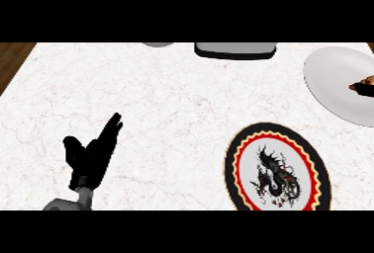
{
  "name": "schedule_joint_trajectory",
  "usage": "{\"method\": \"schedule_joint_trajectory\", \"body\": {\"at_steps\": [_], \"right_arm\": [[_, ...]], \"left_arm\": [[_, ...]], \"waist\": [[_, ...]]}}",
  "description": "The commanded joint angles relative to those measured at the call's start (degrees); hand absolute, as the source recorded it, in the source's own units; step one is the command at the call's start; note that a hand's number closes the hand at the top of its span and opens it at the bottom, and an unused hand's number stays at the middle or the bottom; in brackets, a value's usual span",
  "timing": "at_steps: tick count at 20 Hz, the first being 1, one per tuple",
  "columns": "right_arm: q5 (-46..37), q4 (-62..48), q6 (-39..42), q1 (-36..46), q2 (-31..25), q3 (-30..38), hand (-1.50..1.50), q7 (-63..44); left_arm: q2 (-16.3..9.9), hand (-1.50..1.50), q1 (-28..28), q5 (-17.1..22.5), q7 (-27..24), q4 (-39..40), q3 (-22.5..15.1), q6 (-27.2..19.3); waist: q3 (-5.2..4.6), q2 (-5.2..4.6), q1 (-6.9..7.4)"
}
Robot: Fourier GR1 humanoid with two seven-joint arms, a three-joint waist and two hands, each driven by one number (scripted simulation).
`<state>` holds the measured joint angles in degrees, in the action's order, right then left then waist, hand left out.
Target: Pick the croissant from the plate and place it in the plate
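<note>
The left hand [91, 158] shows at the lower left of the counter [146, 99]. Its fingers are straight and point up and a little to the right. The thumb sticks out to the left. It holds nothing and touches nothing. The grey forearm comes in below it from the bottom edge.

The right hand shows only as a black fingertip at the right edge, by the croissant.

The croissant [364, 86] is far away from the left hand, at the right edge near the top. Only a small brown bit of it shows, and the rest is cut off by the edge. It lies on the white plate [332, 79], near that plate's right side.

A second plate [241, 148] sits in front of the white one, at the lower right. It has a red, black and yellow rim and a dark dragon picture in the middle. Nothing lies on it. This plate sits between the left hand and the croissant, but closer to the croissant.

At the top edge there is a grey box [235, 49] and, left of it, a small grey thing [157, 44]. I cannot tell what they are.
</note>
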<state>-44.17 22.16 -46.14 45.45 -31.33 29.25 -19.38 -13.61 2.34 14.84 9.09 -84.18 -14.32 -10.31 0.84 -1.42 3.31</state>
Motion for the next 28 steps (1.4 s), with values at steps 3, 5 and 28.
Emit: {"method": "schedule_joint_trajectory", "body": {"at_steps": [3,5,28], "right_arm": [[9.53,2.30,1.61,-0.16,0.90,6.15,-1.50,15.87],[13.05,4.39,-0.15,-0.46,1.28,8.86,-1.50,21.10],[34.98,13.53,25.15,-19.72,5.83,14.79,-1.50,42.29]], "left_arm": [[1.76,0.00,0.43,-0.94,0.82,3.70,-1.31,-0.47],[-0.33,0.00,1.34,0.28,2.53,2.41,1.05,0.14],[0.95,0.00,-6.55,-1.62,0.95,0.18,2.16,1.61]], "waist": [[-0.22,-0.66,-0.40],[-0.26,-0.30,-0.64],[-0.87,1.56,-3.44]]}}
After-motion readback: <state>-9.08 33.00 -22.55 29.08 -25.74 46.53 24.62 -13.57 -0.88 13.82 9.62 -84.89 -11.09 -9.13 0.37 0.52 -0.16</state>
